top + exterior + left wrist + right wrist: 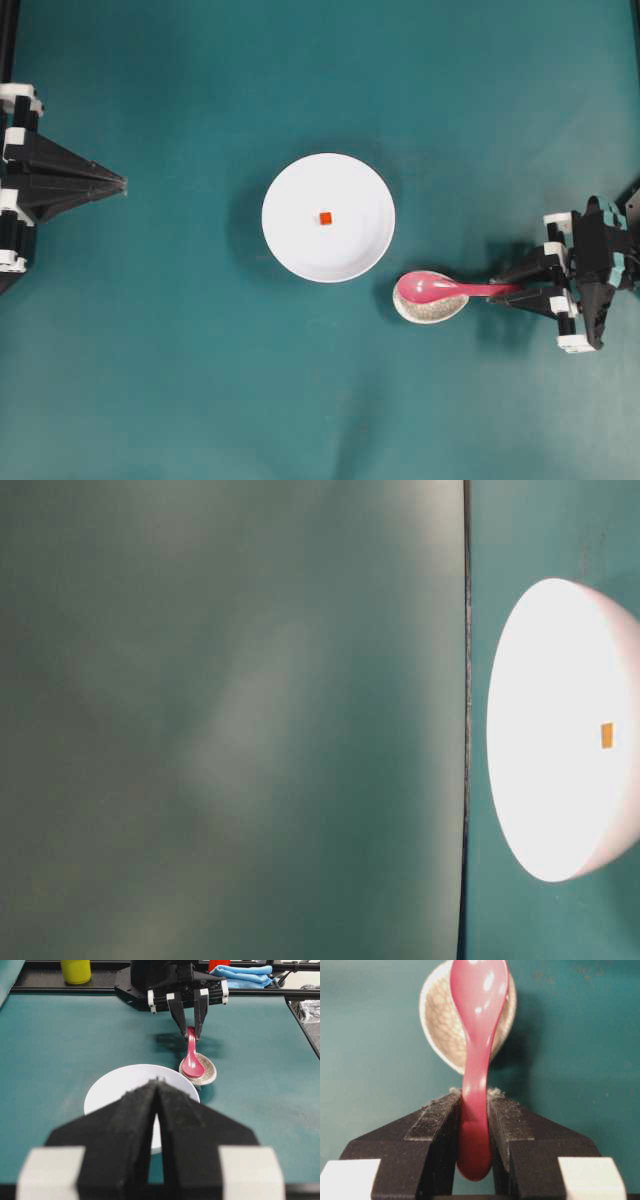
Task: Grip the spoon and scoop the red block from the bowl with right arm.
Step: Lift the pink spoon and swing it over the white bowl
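- Locate the spoon (477,1050): its scoop is over the speckled spoon rest (432,308) on the desk (180,380), just beside the bowl (290,235); its handle points toward the right gripper (475,1115).
- Locate the red block (325,218): it sits near the middle of the bowl, untouched and well apart from the spoon.
- Check the right fingers (437,1120): in the right wrist view, both pads press against the sides of the handle near its end. You can treat the handle as pinched, with the gap no wider than the handle itself.
- Check the left gripper (157,1110): its fingers meet at the tips, nothing between them. It rests at the far left of the desk, clear of the work.
- Judge progress: the grip on the spoon appears made. The spoon is being lifted off the rest.
- Remaining steps: finish lifting the spoon, carry it over the bowl rim, slide the scoop under the block, and raise it out.
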Available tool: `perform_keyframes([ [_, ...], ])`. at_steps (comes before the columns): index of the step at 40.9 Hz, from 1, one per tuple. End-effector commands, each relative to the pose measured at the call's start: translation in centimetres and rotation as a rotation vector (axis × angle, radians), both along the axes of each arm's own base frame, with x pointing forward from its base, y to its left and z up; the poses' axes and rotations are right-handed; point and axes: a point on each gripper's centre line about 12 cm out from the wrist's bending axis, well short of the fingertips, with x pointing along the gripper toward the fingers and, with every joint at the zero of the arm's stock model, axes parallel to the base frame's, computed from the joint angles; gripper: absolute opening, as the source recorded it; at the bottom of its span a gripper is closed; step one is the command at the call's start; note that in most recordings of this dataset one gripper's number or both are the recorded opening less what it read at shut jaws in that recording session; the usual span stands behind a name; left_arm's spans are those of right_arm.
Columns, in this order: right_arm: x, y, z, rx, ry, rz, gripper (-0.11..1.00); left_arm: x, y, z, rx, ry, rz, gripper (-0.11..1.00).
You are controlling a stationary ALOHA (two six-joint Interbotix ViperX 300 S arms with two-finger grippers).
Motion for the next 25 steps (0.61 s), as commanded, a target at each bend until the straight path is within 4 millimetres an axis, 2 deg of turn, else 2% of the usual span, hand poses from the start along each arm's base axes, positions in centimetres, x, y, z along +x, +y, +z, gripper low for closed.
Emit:
perform_keyframes([
  [1,0.6,0.4,1.5,0.031,-0.064,0.003,0.24,0.2,0.0,0.9,-0.002,-0.021,0.001,0.0],
  [8,1.7,0.6,4.3,0.068,-0.132,0.002,0.24,0.1,0.0,1.1,-0.003,-0.031,0.001,0.0],
  [15,4.5,-0.3,8.7,0.136,-0.129,-0.043,0.23,0.0,0.0,1.3,-0.003,-0.041,0.001,0.0],
  [20,6.7,-2.0,13.0,0.193,-0.065,-0.071,0.24,0.0,0.0,1.4,-0.005,-0.046,0.001,0.0],
  [25,8.2,-4.5,15.8,0.245,0.075,-0.106,0.24,-0.1,0.0,1.5,-0.008,-0.051,0.001,0.0],
])
